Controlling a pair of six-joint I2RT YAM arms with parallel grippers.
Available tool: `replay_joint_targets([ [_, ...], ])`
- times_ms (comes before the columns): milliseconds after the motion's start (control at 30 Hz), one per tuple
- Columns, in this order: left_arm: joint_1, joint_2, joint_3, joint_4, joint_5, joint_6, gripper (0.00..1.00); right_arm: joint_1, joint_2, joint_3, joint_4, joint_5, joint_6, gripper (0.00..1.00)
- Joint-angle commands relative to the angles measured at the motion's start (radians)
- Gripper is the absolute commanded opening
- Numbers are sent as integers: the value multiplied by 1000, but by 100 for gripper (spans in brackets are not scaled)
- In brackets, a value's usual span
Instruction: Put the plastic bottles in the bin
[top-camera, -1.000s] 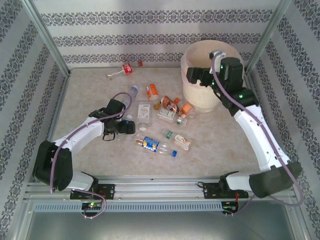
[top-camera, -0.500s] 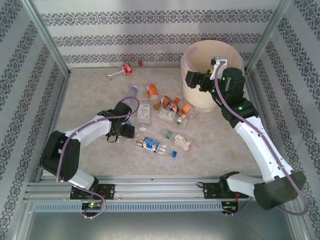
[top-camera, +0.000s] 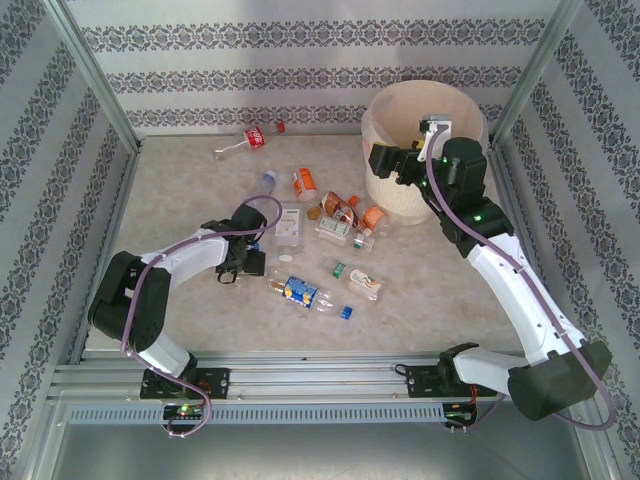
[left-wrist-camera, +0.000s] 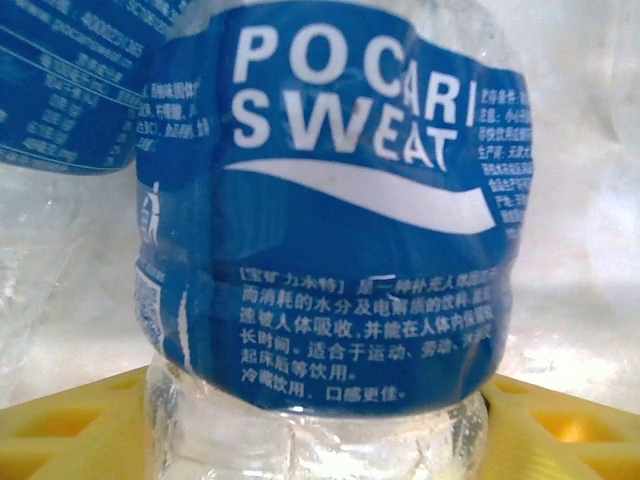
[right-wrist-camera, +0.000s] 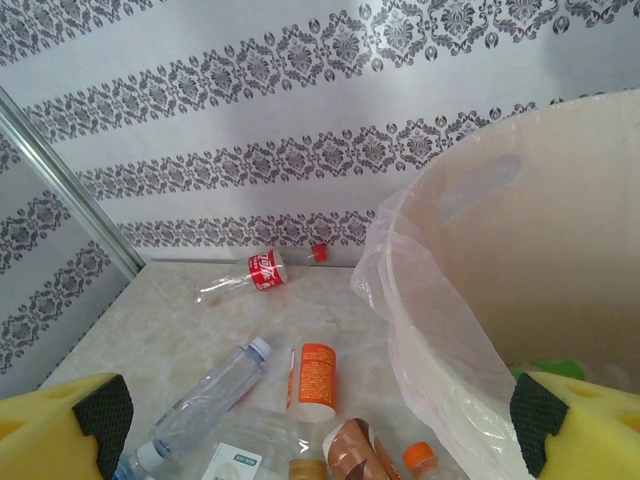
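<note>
Standing by the table (top-camera: 180, 180), I judge the job far from done: most of the plastic bottles (top-camera: 330, 215) lie scattered across the middle of it, well apart from the bin (top-camera: 400, 200) at the far right. A red-labelled bottle (top-camera: 248, 140) lies alone against the far wall. Nearer sit a clear one with a blue cap (top-camera: 268, 180), an orange-labelled bottle (top-camera: 305, 182), a crumpled cluster with an orange cap (top-camera: 372, 217) just beside the bin's foot, and a green-labelled bottle (top-camera: 355, 278) toward the near edge.

The left gripper (top-camera: 258, 262) is down low over a blue-labelled bottle (top-camera: 300, 291). From its wrist, that bottle (left-wrist-camera: 330, 220) stands between the yellow fingers (left-wrist-camera: 60, 420), one on each side. Whether they are pinching it or only bracketing it I cannot tell.

The right gripper (top-camera: 385, 160) hangs at the bin's near-left rim. Its fingers (right-wrist-camera: 60, 425) are spread wide with nothing between them. Inside the pinkish liner (right-wrist-camera: 420, 330) I glimpse something green (right-wrist-camera: 550, 368) low down, too hidden to name, so at best a bottle or two is in.

What is left, I reckon, is nearly everything: lift the blue-labelled one, carry it across, then clear the rest one by one.
</note>
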Motion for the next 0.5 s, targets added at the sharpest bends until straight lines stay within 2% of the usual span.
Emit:
replay_joint_targets([
  [0,-13,-19,26,18,-26,-24,66,14,-17,-22,38,-3,-14,98],
  [233,-12,-103,48,19,-17,-32,59,22,-21,-55,52,5,-18,98],
  [467,-16,-181,93,16,64,-24,53,29,-22,-59,63,2,43,98],
])
